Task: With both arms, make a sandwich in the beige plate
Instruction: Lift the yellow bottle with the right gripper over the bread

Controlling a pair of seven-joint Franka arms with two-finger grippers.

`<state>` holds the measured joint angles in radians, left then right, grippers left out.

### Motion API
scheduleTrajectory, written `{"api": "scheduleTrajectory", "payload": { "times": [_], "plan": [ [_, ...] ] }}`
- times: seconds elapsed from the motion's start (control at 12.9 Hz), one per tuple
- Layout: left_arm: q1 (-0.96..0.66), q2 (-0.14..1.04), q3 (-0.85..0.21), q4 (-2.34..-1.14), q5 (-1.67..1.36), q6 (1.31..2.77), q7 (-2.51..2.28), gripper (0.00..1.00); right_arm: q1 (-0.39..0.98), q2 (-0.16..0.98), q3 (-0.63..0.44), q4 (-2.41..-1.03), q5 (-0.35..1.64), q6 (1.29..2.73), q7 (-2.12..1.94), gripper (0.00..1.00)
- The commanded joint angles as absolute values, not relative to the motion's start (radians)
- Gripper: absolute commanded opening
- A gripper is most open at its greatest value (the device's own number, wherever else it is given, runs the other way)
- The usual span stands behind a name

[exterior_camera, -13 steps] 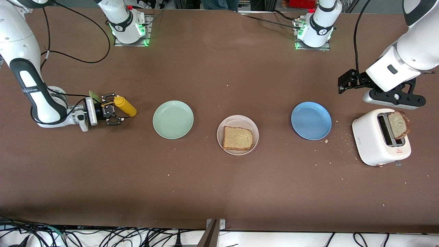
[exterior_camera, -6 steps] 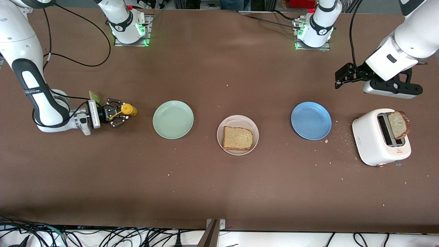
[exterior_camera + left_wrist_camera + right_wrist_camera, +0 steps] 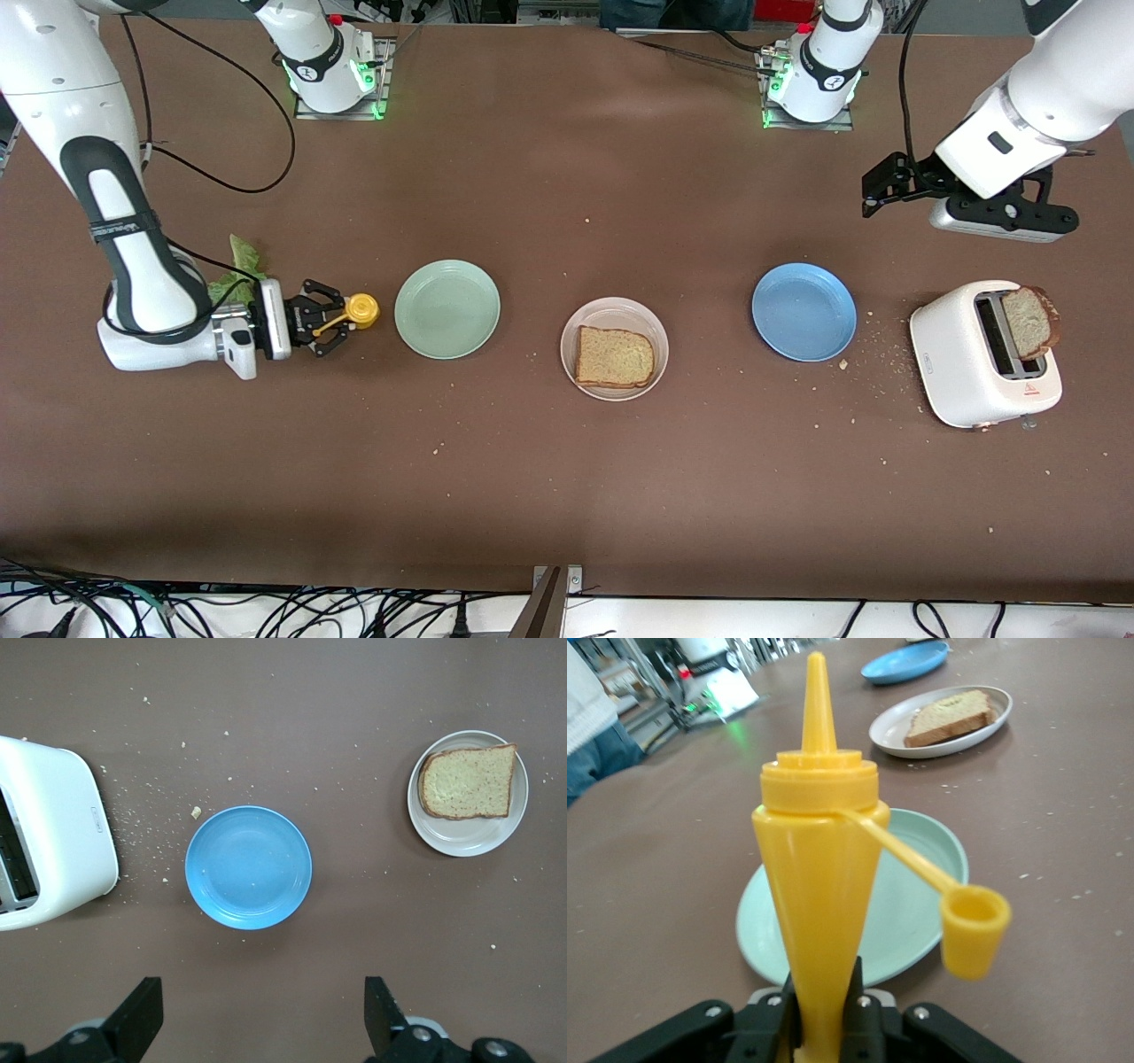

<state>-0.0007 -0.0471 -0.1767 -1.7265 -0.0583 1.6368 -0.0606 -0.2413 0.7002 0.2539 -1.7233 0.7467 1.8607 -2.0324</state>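
The beige plate [image 3: 614,307] sits mid-table with one brown toast slice [image 3: 615,357] lying on it, and both show in the left wrist view as plate [image 3: 461,840] and toast [image 3: 468,781]. A second toast slice [image 3: 1028,321] pokes out of the white toaster [image 3: 966,372]. A green lettuce leaf [image 3: 236,268] lies by the right arm. My right gripper [image 3: 330,319] is shut on a yellow squeeze bottle [image 3: 360,310], whose body [image 3: 819,877] is pinched between the fingers, cap hanging open. My left gripper [image 3: 261,1010] is open, above the table by the toaster.
A mint-green plate [image 3: 446,308] lies just past the bottle's tip. A blue plate [image 3: 803,311] lies between the beige plate and the toaster. Crumbs are scattered around the toaster and along the table's middle. Cables hang over the table's front edge.
My right gripper has shut on the yellow bottle and carried it toward the mint-green plate, uncovering the lettuce. My left arm has moved slightly away from the toaster.
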Motion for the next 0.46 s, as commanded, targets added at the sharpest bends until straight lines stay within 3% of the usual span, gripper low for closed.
{"api": "scheduleTrajectory", "payload": {
  "times": [0.0, 0.39],
  "plan": [
    [0.017, -0.081, -0.245, -1.750, 0.007, 1.640, -0.074, 1.00, -0.151, 0.683, 0.249, -1.694, 0.715, 1.966, -1.926, 0.00],
    [0.055, -0.072, -0.252, -1.743, -0.021, 1.632, -0.069, 1.00, 0.029, 0.683, 0.249, -1.562, 0.472, 2.108, -1.608, 0.00]
  ]
}}
